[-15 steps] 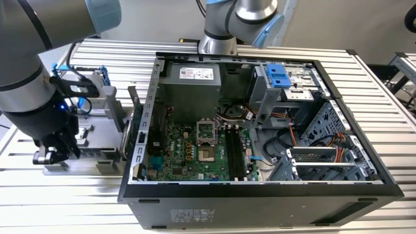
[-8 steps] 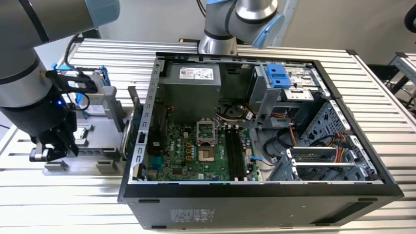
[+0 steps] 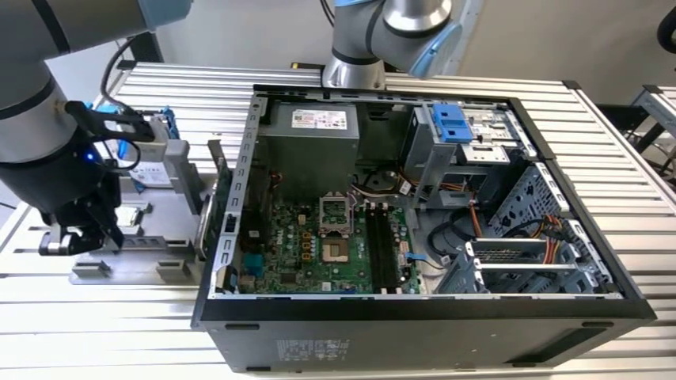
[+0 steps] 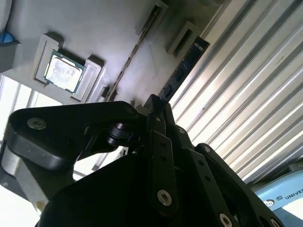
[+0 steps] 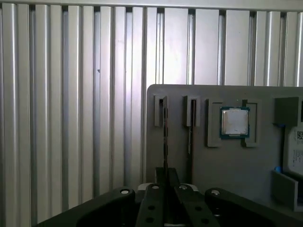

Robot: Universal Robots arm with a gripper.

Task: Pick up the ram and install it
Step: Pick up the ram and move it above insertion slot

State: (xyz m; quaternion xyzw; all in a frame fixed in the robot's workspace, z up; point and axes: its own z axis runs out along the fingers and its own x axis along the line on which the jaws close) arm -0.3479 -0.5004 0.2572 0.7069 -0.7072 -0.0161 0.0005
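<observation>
Directly ahead of claw (image 5: 165, 170): ram (image 5: 164, 135), on edge in grey holder (image 5: 227, 165), long axis running straight away; whether claw grips it cannot be told

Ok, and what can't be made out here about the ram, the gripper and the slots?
The ram: edge-on in the first wrist view, its near end hidden behind the gripper, so contact cannot be told.
The motherboard slots: too small in the exterior view to tell how their latches stand.
The grey fixture: one side cut off by the picture's edge in the first wrist view.
</observation>
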